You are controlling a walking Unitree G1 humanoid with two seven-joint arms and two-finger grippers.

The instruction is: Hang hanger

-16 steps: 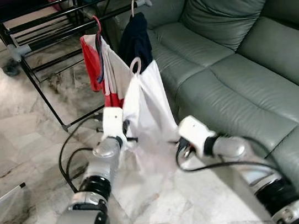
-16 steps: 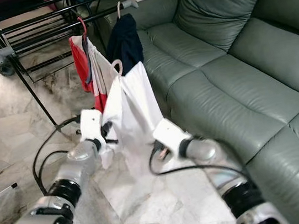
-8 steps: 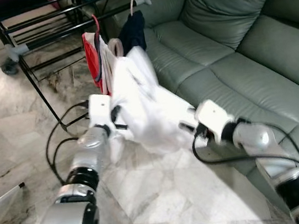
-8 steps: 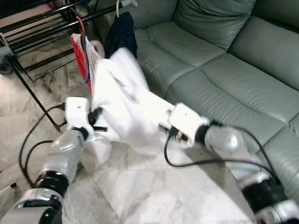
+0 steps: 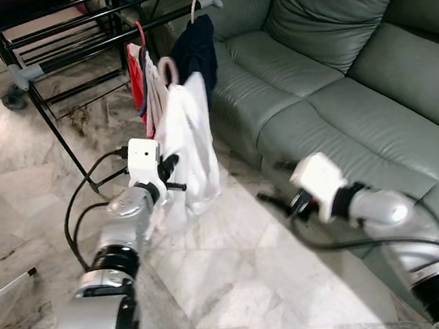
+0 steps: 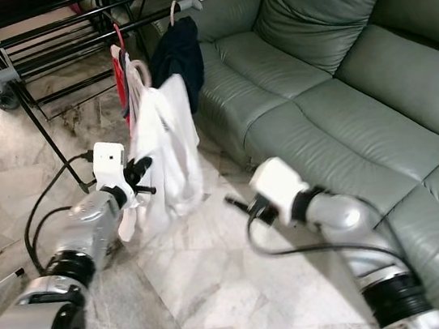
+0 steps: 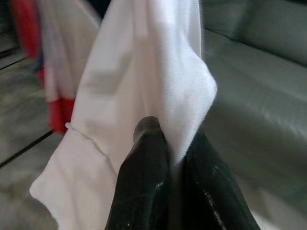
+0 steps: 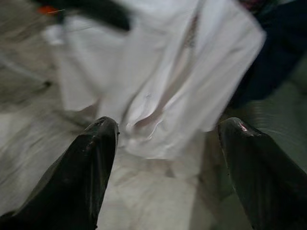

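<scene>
A white shirt (image 5: 191,140) hangs on a pale hanger whose hook (image 5: 167,69) is up by the black drying rack (image 5: 63,39); I cannot tell whether the hook rests on a rail. My left gripper (image 5: 174,175) is shut on the shirt's lower edge, and in the left wrist view both black fingers (image 7: 146,158) pinch the white cloth (image 7: 144,76). My right gripper (image 5: 272,200) is high over the floor, to the right of the shirt and apart from it. Its fingers (image 8: 91,163) stand wide open, with the shirt (image 8: 168,81) ahead of them.
A red and white garment (image 5: 140,81) and a dark navy one (image 5: 197,49) hang on the rack's near end beside the shirt. A green leather sofa (image 5: 373,94) runs along the right. A black cable (image 5: 86,208) loops in the air from my left gripper.
My right gripper let go of the shirt and drew back toward the sofa. The shirt, stretched between both grippers before, now hangs straight down, closer to the rack.
</scene>
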